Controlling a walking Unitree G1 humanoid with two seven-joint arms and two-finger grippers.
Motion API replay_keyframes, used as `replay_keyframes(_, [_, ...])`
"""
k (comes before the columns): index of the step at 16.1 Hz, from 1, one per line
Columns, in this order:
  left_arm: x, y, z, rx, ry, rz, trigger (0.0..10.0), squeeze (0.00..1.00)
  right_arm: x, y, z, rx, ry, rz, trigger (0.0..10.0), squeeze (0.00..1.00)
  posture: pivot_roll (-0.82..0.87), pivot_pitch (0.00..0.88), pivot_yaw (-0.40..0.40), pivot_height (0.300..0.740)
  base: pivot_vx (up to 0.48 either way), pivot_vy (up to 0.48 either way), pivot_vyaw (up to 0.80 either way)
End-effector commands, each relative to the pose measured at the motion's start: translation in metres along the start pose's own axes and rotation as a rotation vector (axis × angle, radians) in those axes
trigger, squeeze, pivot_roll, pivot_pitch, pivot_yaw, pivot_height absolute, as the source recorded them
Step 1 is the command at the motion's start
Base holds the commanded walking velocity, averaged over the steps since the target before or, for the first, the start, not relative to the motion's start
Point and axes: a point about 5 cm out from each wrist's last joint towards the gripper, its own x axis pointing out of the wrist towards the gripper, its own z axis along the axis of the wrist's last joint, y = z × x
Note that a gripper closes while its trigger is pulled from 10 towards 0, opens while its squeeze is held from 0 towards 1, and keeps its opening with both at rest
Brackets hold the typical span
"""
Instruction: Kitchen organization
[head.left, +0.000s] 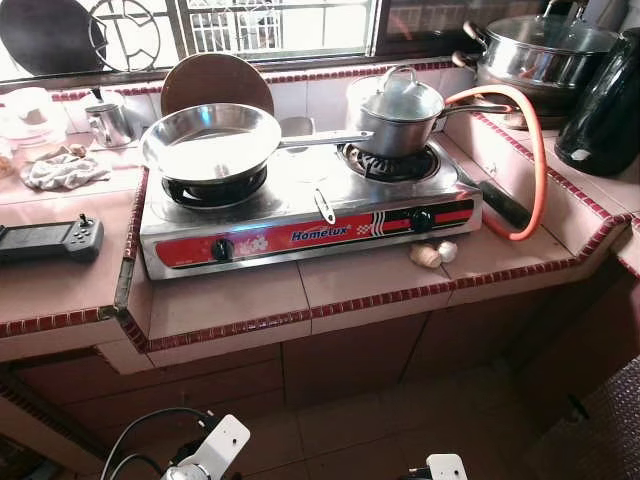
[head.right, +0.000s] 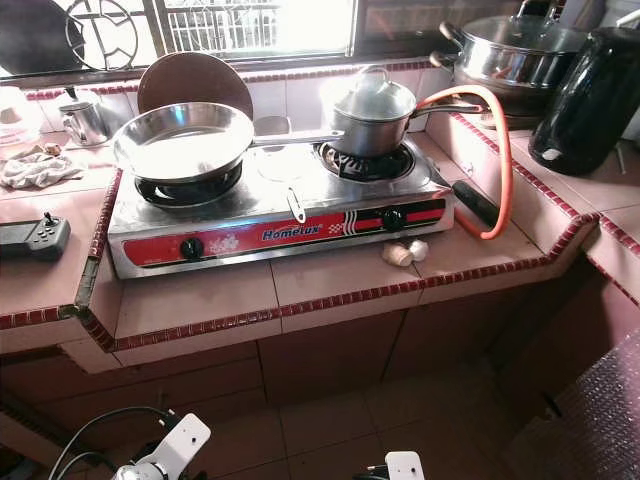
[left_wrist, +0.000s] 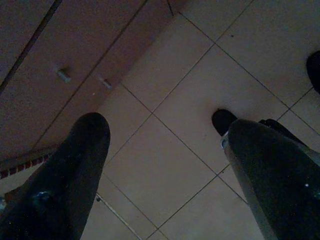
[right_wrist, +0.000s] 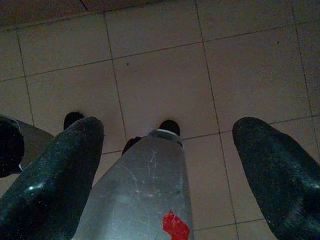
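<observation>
The counter (head.left: 230, 300) of pink tile with a dark red edge runs across the middle of the head views and turns toward the lower right, where it is cut off by the frame. On it, mid-frame, sits the stove (head.left: 300, 215), a steel two-burner unit with a red front strip and two black knobs. At the upper right a big steel pot (head.left: 545, 55) with a glass lid is partly cut by the top edge, and a black kettle (head.left: 605, 105) runs off the right edge. A shiny pan (head.left: 210, 140) rests on the stove's left burner, its handle pointing right; behind it a round brown board (head.left: 217, 80) is half hidden. A lidded saucepan (head.left: 400, 115) stands on the right burner. An orange hose (head.left: 537, 150) loops from behind it down to the stove's right side. At the far left lie a crumpled rag (head.left: 62, 172), a steel mug (head.left: 108, 122) and a black controller (head.left: 50, 240). Two small pale lumps (head.left: 433, 253) sit just in front of the stove; what they are is hard to tell. Both arms hang low over the tiled floor (left_wrist: 165, 165): the left gripper (left_wrist: 167, 150) has its fingers spread wide, and the right gripper (right_wrist: 167, 145) is likewise spread, with a silver leg between its fingers in the dim wrist view.
</observation>
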Motion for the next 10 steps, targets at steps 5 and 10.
replay_keyframes(5, [-0.0001,0.0,-0.0006,0.012,0.0,-0.002,10.0,0.0,-0.0002,-0.0014,-0.0005,0.003,0.004,-0.011,10.0,0.0,0.02,0.0,0.003,0.74,-0.158,0.0,0.0])
replay_keyframes(10, [0.0002,0.0001,0.0018,0.017,-0.004,-0.003,10.0,0.0,0.0,-0.0013,-0.0001,0.006,0.003,-0.014,10.0,0.0,0.02,0.0,0.006,0.74,-0.277,0.0,0.0])
